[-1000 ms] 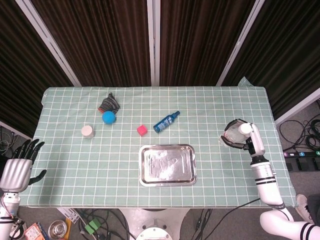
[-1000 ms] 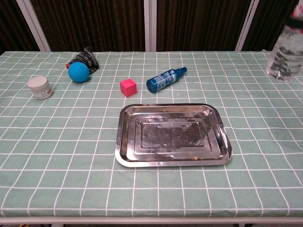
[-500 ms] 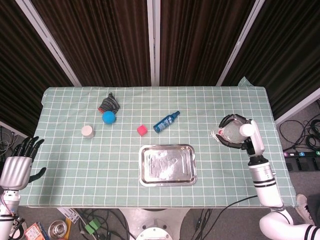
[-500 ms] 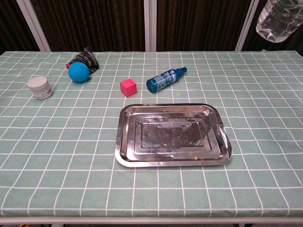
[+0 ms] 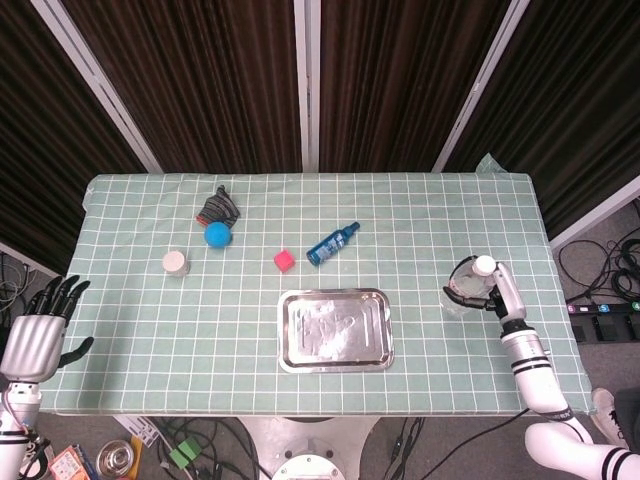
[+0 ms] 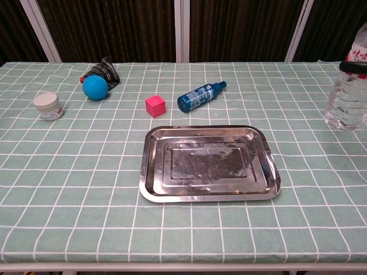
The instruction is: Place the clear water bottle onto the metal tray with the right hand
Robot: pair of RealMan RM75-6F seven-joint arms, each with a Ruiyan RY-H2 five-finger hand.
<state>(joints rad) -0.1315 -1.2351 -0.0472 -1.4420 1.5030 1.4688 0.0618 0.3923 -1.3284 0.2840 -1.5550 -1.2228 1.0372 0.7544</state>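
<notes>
1. Idling off the table's left edge, the left hand (image 5: 33,335) hangs with its dark fingers spread and nothing in them, much as it did a second ago.
2. On the checked green tablecloth (image 5: 150,320) sit a white jar (image 5: 176,263), a glossy blue ball (image 5: 218,235) just in front of a striped fabric bundle (image 5: 218,207), a matte pink cube (image 5: 284,260) and a slim blue spray bottle (image 5: 332,243) lying on its side; none has moved.
3. Left of the bottle and well apart from it, the metal tray (image 6: 209,163) lies bare: a shallow rectangle with rounded corners and a smudged, reflective floor.
4. At the far right, the right hand (image 5: 481,283) wraps its fingers around the clear water bottle (image 6: 347,89), a ribbed, see-through plastic cylinder held roughly upright.
5. Half a second ago the bottle was raised high in the chest view; now it is low again, near or on the cloth; which one cannot be told.
6. That drop suggests the bottle is being lowered at the right, not carried to the tray.
</notes>
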